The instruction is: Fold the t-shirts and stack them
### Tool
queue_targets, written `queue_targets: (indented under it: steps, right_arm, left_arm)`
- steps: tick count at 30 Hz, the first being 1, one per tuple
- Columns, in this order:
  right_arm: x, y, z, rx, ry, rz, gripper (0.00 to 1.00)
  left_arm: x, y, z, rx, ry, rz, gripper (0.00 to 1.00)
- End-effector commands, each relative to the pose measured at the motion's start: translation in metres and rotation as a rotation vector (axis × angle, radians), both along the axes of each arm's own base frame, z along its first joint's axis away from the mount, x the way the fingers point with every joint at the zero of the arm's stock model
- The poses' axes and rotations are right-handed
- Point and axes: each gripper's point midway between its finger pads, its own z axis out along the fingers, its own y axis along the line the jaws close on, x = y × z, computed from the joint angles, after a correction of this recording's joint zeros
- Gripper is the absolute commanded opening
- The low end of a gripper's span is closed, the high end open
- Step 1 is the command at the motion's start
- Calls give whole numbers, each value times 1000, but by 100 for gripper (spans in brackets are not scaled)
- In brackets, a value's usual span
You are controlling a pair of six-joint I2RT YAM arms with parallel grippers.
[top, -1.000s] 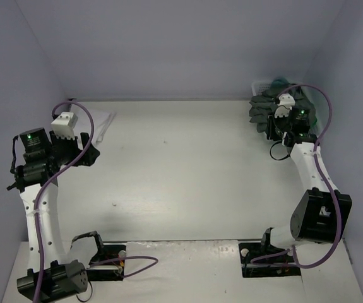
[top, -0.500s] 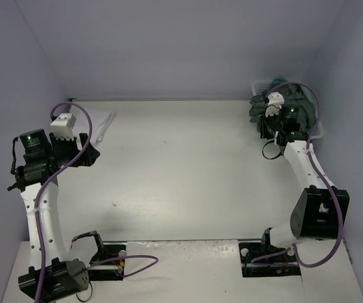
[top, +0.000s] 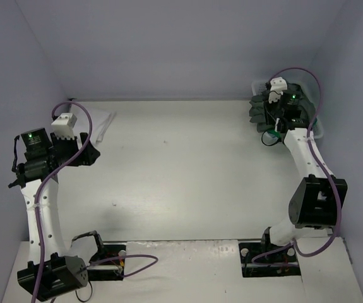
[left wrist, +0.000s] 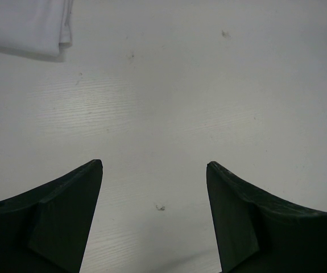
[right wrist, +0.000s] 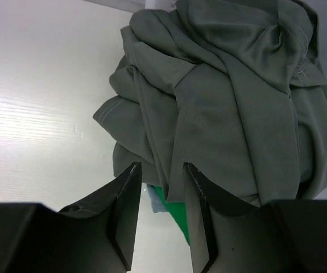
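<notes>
Step in hand: picking grey shirt (right wrist: pixel 231 114), bunched at basket (top: pixel 257 84). My right gripper (right wrist: pixel 161 166) is hanging over it, jaws slightly apart, pinch unclear. My left gripper (left wrist: pixel 154 163) is waiting spread, far from basket. Next: pinching one fold, pulling clear of basket.

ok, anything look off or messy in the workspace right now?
Only the dark grey t-shirt: it sits in a crumpled, twisted heap at the far right corner of the table, with a bit of bright green cloth poking out underneath. The white t-shirt at far left lies flat. No damage visible.
</notes>
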Motion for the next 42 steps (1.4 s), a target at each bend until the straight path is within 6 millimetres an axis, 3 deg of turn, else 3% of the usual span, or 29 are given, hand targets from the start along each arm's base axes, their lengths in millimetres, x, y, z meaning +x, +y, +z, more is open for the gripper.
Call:
queue_targets:
  steps: [1,9,15,33,36,38,42]
  right_arm:
    - [18,-18,14,-48,-41,-53,32]
    - [31,-25,-14,-22,14,-47,33]
    - [42,-31,-6,-33,-3,-53,33]
    - [45,-41,-20,-47,45,-72,32]
    - [43,-40,-23,-43,50,-70,20]
    - [42,-39,-22,-37,50,-68,6]
    - [40,-37,-15,-30,37,-61,0]
  left_arm:
    - [12,6,22,19,-69,9,68]
    - [16,10,17,25,-41,21,68]
    - [14,10,16,32,-48,19,68]
    - [13,8,17,24,-55,13,68]
    - [12,8,17,25,-58,13,68]
    - [12,7,16,26,-59,11,68]
    - [10,7,17,27,-65,13,68]
